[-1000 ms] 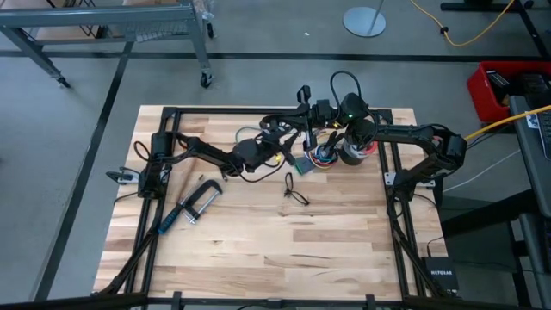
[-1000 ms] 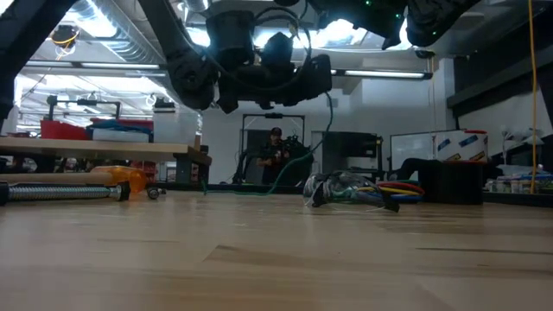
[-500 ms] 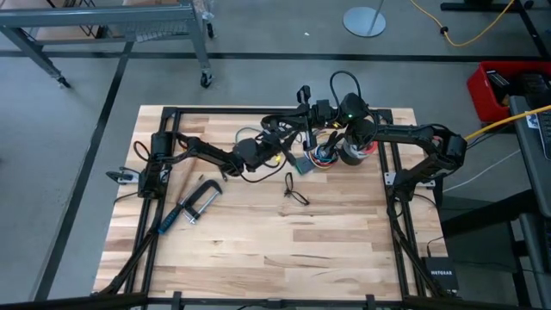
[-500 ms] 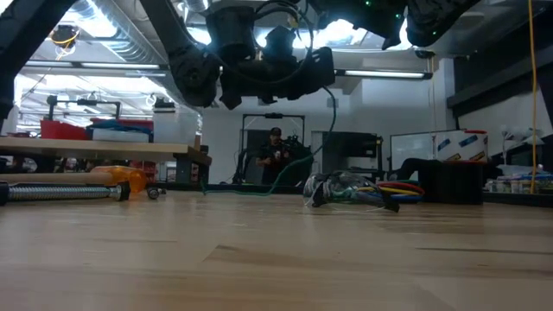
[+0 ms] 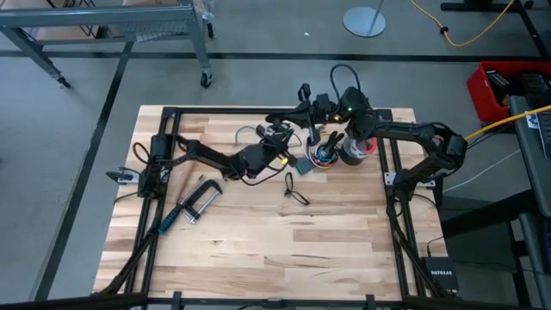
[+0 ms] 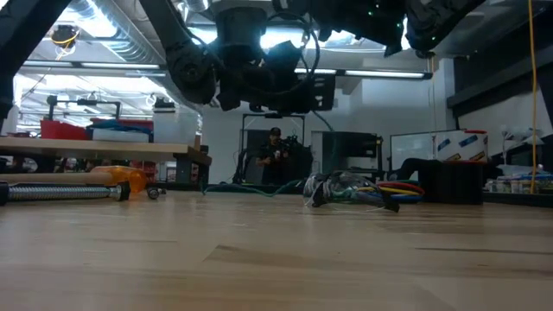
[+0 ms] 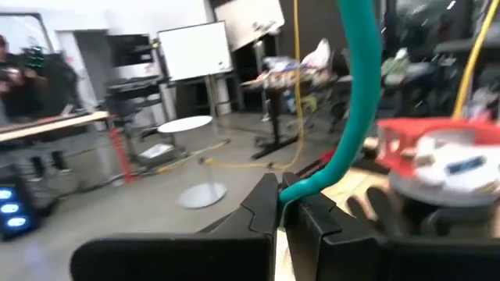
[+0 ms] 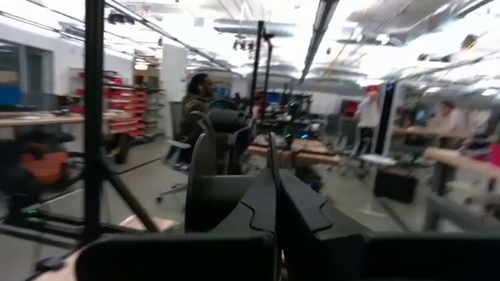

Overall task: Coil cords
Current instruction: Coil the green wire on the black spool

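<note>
left gripper point(image 7: 280, 204) jaws clamped on teal cord point(image 7: 355, 117), above counter point(image 5: 258, 241) | right gripper point(image 8: 275, 191) jaws closed on teal cord, near multicoloured wire bundle point(image 5: 325, 157)

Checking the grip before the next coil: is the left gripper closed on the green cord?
Yes: in the left wrist view the left gripper has its fingers pinched on the green cord, which rises from between them.

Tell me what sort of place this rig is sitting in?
Probably a robotics lab or workshop: a whiteboard stands beyond the wooden table, workbenches with people fill the room, and a metal clamp lies on the table.
</note>
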You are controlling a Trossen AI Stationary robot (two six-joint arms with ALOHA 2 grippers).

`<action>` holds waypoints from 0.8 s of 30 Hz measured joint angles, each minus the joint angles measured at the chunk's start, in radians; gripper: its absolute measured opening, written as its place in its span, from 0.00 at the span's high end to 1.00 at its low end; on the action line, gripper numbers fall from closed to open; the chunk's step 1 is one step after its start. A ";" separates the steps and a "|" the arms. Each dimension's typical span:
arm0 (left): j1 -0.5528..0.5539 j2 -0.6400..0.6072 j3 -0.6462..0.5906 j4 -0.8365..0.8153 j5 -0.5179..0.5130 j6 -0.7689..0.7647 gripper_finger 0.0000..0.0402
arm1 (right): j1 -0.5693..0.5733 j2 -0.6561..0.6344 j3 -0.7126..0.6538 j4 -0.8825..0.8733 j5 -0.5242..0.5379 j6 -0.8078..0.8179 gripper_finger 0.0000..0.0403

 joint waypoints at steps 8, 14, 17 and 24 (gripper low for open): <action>-0.052 -0.031 -0.001 -0.131 -0.181 0.061 0.99 | -0.090 -0.001 0.000 -0.116 -0.170 0.066 0.99; -0.068 -0.090 -0.001 -0.317 -0.245 0.023 0.99 | -0.129 -0.002 0.000 -0.270 -0.197 0.022 0.99; -0.068 -0.133 -0.001 -0.459 -0.246 -0.072 1.00 | -0.133 -0.002 0.000 -0.342 -0.198 -0.026 0.99; -0.079 -0.221 -0.001 -0.811 -0.247 -0.263 1.00 | -0.134 -0.002 0.000 -0.478 -0.177 -0.126 0.99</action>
